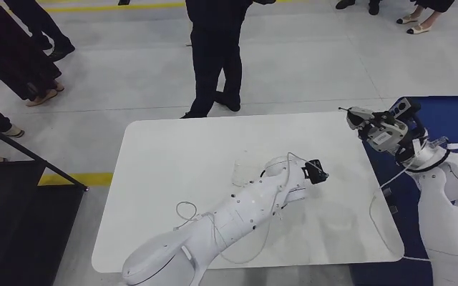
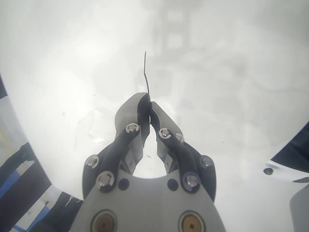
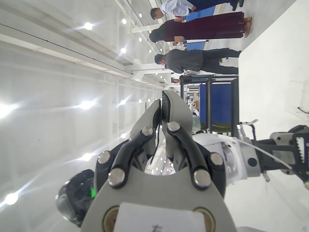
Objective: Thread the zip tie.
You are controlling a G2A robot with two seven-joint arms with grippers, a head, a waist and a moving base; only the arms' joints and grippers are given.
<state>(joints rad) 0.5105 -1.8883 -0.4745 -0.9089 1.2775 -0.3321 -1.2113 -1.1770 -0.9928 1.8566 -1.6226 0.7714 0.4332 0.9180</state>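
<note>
My left tool [image 2: 149, 100] is pinched shut on the zip tie [image 2: 145, 71]. The tie sticks out past the tips as a thin black tail with a slight kink, over the tabletop [image 1: 179, 186] between its middle and its right edge. My right tool [image 3: 161, 97] is up by the far right corner, closed too, on a dark strip [image 3: 155, 143] that runs back toward the palm (the tie's other end or a second one, I cannot tell). The two tools are well apart. The risk I see is in bringing them together. The tail is limp and bent, so it could glance off the head's slot and buckle, or swivel in my narrow grip if pushed. A poor angle between the tools would cause that.
</note>
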